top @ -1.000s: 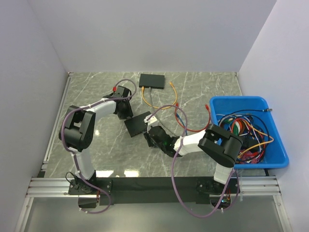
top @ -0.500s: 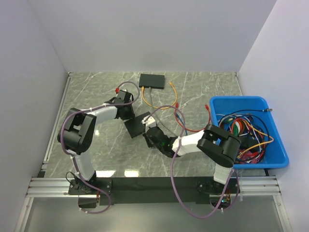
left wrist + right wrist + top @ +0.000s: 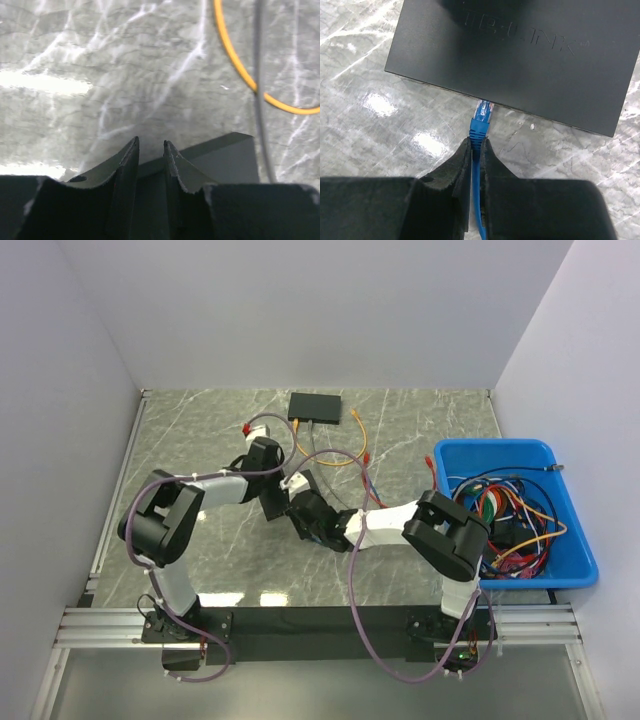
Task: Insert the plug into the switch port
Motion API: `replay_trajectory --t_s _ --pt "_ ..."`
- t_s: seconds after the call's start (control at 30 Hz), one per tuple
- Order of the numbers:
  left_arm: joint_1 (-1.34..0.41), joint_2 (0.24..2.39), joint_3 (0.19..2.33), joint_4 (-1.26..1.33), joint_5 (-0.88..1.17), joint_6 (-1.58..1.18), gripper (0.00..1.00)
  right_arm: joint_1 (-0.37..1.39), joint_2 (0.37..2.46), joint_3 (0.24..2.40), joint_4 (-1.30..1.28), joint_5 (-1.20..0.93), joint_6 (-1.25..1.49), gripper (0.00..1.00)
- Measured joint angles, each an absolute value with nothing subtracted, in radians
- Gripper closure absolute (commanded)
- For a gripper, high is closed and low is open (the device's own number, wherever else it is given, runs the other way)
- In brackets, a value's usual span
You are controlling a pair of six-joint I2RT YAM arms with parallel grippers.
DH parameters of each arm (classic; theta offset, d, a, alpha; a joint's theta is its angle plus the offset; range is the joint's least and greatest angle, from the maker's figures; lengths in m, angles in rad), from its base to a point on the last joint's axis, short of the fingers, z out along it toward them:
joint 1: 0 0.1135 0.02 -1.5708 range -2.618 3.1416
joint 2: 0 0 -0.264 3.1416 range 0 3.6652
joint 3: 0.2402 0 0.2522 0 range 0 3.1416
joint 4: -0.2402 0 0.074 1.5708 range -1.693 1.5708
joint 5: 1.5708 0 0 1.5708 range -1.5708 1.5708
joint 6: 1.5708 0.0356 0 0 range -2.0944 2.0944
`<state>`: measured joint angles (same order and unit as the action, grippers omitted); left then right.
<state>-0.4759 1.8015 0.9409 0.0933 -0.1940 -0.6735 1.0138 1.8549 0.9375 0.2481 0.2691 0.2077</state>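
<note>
The black switch (image 3: 520,55), lettered on top, lies on the marble table; in the top view only a sliver (image 3: 273,503) shows between the two grippers. My right gripper (image 3: 475,145) is shut on the blue plug (image 3: 482,120). The plug's clear tip touches the switch's near edge, and I cannot tell how far in it sits. My left gripper (image 3: 151,145) stands over the switch's far edge (image 3: 220,155), with only a narrow gap between its jaws and nothing in it. In the top view the left gripper (image 3: 268,480) and the right gripper (image 3: 298,502) meet at the switch.
A second black switch (image 3: 315,406) lies at the back with an orange cable (image 3: 300,445) and a grey one running from it; both show in the left wrist view (image 3: 235,60). A blue bin (image 3: 560,575) full of cables stands at the right. Red and orange cables lie mid-table.
My right gripper has hardly moved and still holds the blue plug at the switch's edge. My left gripper has swung right and nearer, onto the switch's far side.
</note>
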Motion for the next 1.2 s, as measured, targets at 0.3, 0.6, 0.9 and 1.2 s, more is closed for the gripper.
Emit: replay_trajectory --t_s 0.3,0.6,0.9,1.2 --pt "-0.517 1.79 0.884 0.215 -0.227 -0.677 0.69 0.992 1.846 0.95 0.214 0.226 0.211 1.0" --pt "-0.548 1.831 0.856 0.366 -0.226 -0.696 0.7 0.961 1.842 0.962 0.187 0.164 0.26 1.0" --pt "-0.554 1.851 0.827 0.464 -0.224 -0.723 0.71 0.942 1.849 1.007 0.12 0.13 0.296 1.0" --pt "-0.554 1.851 0.818 0.494 -0.219 -0.742 0.71 0.939 1.855 1.014 0.11 0.13 0.33 0.72"
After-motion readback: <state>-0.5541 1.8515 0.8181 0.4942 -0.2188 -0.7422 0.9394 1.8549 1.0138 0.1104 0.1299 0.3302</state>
